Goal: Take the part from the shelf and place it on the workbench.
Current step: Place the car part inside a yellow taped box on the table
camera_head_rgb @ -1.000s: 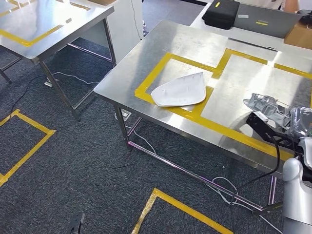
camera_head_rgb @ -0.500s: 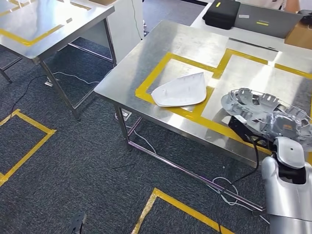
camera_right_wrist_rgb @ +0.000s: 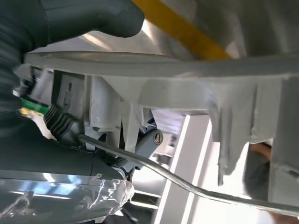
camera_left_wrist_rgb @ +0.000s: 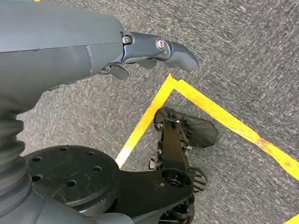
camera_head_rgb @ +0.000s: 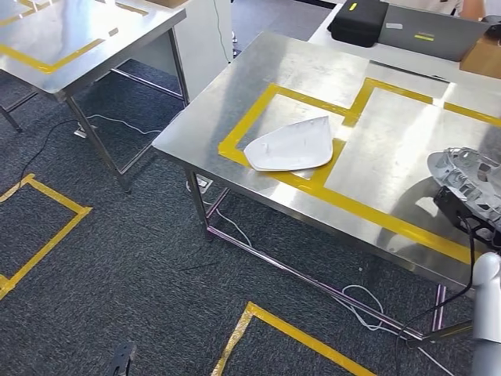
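Note:
The part (camera_head_rgb: 470, 174) is a silver-grey ribbed plastic piece with cut-outs. My right hand (camera_right_wrist_rgb: 70, 21) grips it, thumb over its rim, and the part (camera_right_wrist_rgb: 197, 88) hides most of the fingers. It hangs above the right end of the steel workbench (camera_head_rgb: 307, 70), over the right-hand yellow-taped field (camera_head_rgb: 408, 149); I cannot tell if it touches the top. A white shell-shaped part (camera_head_rgb: 290, 145) lies in the left taped field. My left hand (camera_left_wrist_rgb: 70, 46) hangs over the carpet with its fingers out straight, holding nothing.
A second steel table (camera_head_rgb: 70, 39) stands at the upper left. A black case (camera_head_rgb: 356, 19), a grey laptop (camera_head_rgb: 425, 35) and a cardboard box (camera_head_rgb: 481, 55) sit beyond the workbench. Cables (camera_head_rgb: 360, 301) and yellow tape squares (camera_head_rgb: 283, 329) lie on the carpet.
My right arm has swung the held part to the right, from over the bench's front edge to the picture's right border. The white part has stayed put.

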Controlling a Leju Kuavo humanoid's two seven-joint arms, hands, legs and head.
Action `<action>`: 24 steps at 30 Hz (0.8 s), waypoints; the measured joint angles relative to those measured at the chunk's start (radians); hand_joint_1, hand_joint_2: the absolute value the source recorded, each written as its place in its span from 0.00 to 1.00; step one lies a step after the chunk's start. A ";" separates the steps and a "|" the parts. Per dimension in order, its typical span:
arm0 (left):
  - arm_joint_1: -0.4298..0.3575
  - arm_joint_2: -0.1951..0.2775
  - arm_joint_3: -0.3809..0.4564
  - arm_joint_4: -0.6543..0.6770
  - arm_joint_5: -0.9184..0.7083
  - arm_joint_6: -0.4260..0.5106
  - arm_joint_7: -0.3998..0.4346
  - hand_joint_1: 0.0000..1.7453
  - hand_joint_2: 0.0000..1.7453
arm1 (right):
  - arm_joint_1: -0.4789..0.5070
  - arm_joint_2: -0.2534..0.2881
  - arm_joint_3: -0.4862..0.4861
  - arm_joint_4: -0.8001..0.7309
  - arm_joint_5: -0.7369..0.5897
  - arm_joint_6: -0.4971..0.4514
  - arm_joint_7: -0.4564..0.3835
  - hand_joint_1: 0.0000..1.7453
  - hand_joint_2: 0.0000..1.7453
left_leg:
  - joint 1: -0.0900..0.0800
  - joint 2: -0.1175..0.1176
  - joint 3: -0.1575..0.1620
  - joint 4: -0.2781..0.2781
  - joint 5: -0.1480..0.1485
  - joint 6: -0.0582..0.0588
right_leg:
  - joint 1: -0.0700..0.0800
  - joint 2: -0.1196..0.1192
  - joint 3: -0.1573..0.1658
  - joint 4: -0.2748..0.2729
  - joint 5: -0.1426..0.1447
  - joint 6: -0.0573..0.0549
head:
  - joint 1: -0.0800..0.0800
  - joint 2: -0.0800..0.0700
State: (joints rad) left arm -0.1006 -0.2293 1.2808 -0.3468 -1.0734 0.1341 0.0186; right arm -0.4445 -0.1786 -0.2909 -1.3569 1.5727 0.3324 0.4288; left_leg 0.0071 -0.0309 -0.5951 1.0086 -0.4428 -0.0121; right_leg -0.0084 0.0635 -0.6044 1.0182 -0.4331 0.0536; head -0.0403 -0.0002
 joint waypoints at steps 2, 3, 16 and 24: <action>0.000 0.000 0.000 0.000 0.001 0.002 -0.002 0.00 1.00 | 0.001 -0.002 -0.018 0.000 0.000 -0.004 0.044 1.00 1.00 | 0.000 0.000 0.000 0.000 0.000 0.000 | 0.000 0.000 0.000 0.000 0.000 0.000 | 0.000 0.000; 0.000 0.000 0.000 0.000 0.002 0.003 -0.004 0.00 1.00 | 0.003 -0.003 -0.027 -0.001 0.001 -0.003 0.055 1.00 1.00 | 0.000 0.000 0.000 0.000 0.000 0.000 | 0.000 0.000 0.000 0.000 0.000 0.000 | 0.000 0.000; -0.001 -0.001 0.000 0.000 0.012 0.004 -0.014 0.00 1.00 | 0.024 -0.004 -0.089 -0.005 0.001 -0.020 -0.083 1.00 1.00 | 0.000 0.000 -0.001 -0.001 0.000 0.000 | 0.000 0.001 0.000 0.000 0.000 0.000 | 0.000 0.000; -0.005 -0.003 -0.003 0.000 0.011 -0.006 -0.020 0.00 1.00 | -0.067 0.055 0.015 0.064 0.001 -0.065 -0.096 1.00 1.00 | 0.001 0.001 -0.002 -0.002 0.003 -0.003 | 0.000 0.002 -0.002 0.002 0.001 -0.002 | 0.000 0.000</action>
State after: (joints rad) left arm -0.1055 -0.2319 1.2778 -0.3468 -1.0621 0.1283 -0.0017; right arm -0.5118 -0.1241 -0.2762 -1.2924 1.5740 0.2670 0.3324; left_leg 0.0076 -0.0304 -0.5970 1.0068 -0.4399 -0.0149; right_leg -0.0082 0.0651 -0.6066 1.0199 -0.4318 0.0519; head -0.0403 -0.0003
